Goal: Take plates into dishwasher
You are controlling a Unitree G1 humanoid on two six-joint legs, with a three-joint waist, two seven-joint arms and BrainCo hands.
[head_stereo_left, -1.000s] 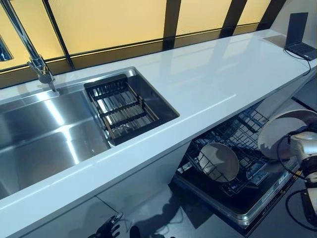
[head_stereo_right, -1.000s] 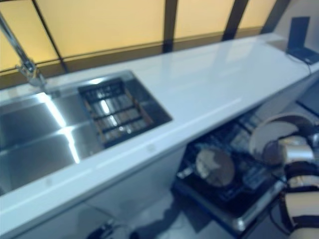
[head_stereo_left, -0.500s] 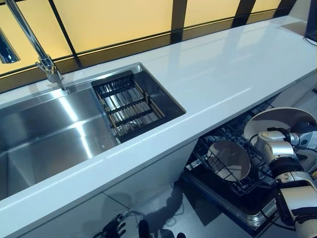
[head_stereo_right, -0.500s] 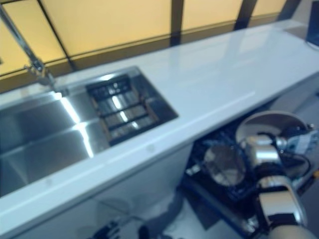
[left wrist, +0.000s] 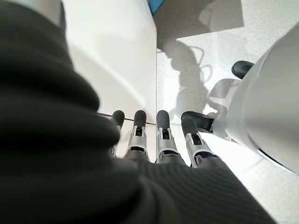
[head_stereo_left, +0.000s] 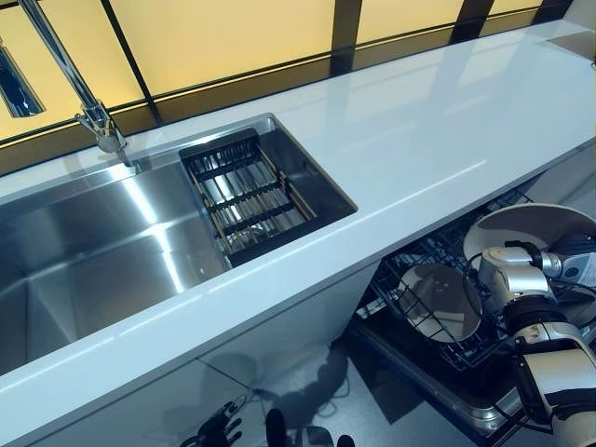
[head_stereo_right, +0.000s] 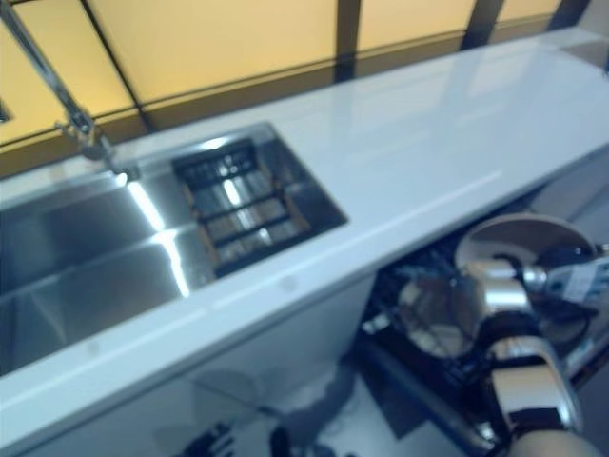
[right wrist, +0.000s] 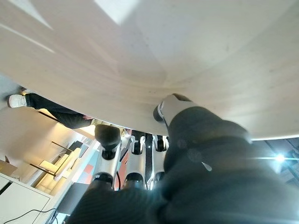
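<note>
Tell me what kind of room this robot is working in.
Most likely a home-style kitchen. A stainless steel sink with a tall faucet is set into a long white countertop, and below it an open dishwasher rack already holds a plate.

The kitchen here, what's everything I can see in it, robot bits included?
Counter: one, white, running along the windows.
Sink: one, steel, set in the counter.
Tap: one, steel, behind the sink.
Drain basket: one, dark, at the sink's end nearest the dishwasher.
Dishwasher rack: one, dark wire, pulled out below the counter.
Racked plate: one, pale, standing on edge in the rack.
Held plate: one, pale, over the rack.
Person: one, dark trousers, white shoe, right wrist view only.
Right hand: gripping the held plate.
Left hand: fingers straight, hanging near the floor.
</note>
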